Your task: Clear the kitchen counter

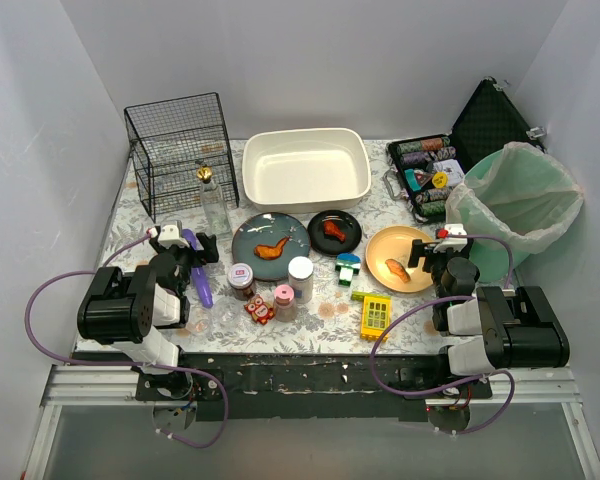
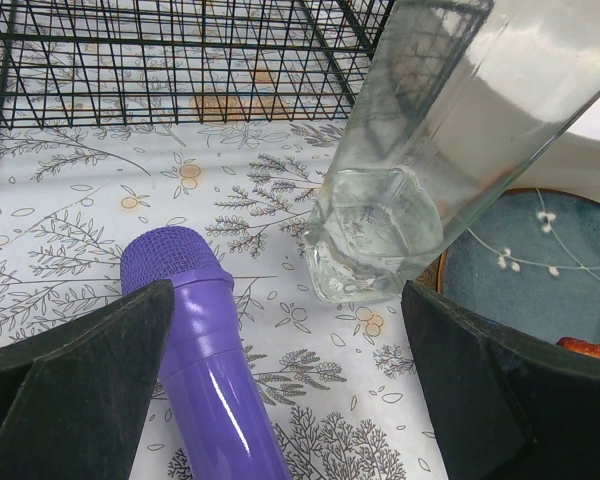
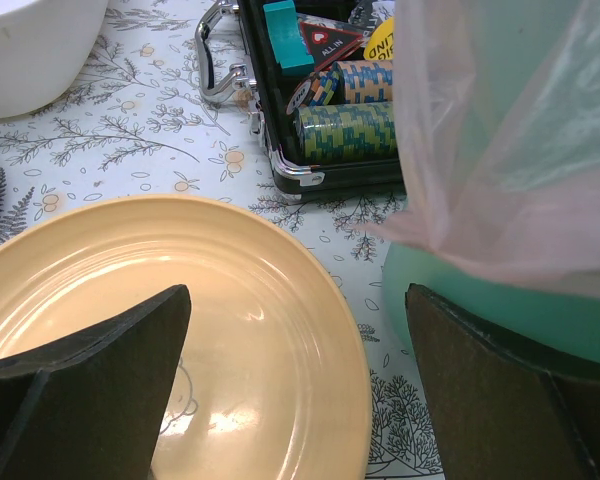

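The kitchen counter [image 1: 310, 318] is a fern-patterned cloth top crowded with items. My left gripper [image 1: 187, 243] is open over a purple toy microphone [image 1: 199, 273]; in the left wrist view the microphone [image 2: 205, 360] lies beside the left finger, with the base of a clear glass bottle [image 2: 380, 230] ahead. My right gripper [image 1: 436, 246] is open and empty over the right rim of a yellow plate [image 1: 397, 258]. In the right wrist view the yellow plate [image 3: 180, 330] passes under the left finger, and the green bin [image 3: 500, 300] is beside the right finger.
A black wire basket [image 1: 180, 150] stands back left, a white basin [image 1: 305, 165] back centre, an open poker chip case [image 1: 430, 170] and a bag-lined green bin [image 1: 520, 200] right. A blue plate [image 1: 270, 240] and black plate [image 1: 335, 232] hold food. Jars [image 1: 300, 278] and toys [image 1: 376, 315] sit in front.
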Tool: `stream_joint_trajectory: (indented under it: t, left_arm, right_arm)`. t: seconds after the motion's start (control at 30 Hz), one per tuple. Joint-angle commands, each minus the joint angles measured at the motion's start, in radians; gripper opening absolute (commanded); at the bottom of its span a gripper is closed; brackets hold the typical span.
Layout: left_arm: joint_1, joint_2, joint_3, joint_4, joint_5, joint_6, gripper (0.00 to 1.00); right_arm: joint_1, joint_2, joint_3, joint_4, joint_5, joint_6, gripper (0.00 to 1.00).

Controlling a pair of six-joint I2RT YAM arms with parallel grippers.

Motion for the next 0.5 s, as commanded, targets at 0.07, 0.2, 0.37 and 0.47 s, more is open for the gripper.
stream_joint_trajectory:
  t: [0.07,0.2,0.37,0.47]
  left_arm:
    - [-0.005,-0.015,0.013,0.001,-0.013,0.007,0.98]
    - [-0.005,-0.017,0.01,0.006,-0.022,0.009,0.98]
    - [-0.013,-0.11,0.037,-0.121,-0.011,0.033,0.98]
    - [-0.051,-0.205,0.021,-0.167,-0.069,0.029,0.98]
  right_arm:
    - [-0.002,0.003,0.026,0.024,-0.004,-0.008,0.97]
    - [-0.002,0.005,0.027,0.022,-0.002,-0.011,0.97]
    - [-0.002,0.005,0.026,0.022,-0.004,-0.01,0.97]
    - [-0.002,0.005,0.026,0.021,-0.002,-0.01,0.97]
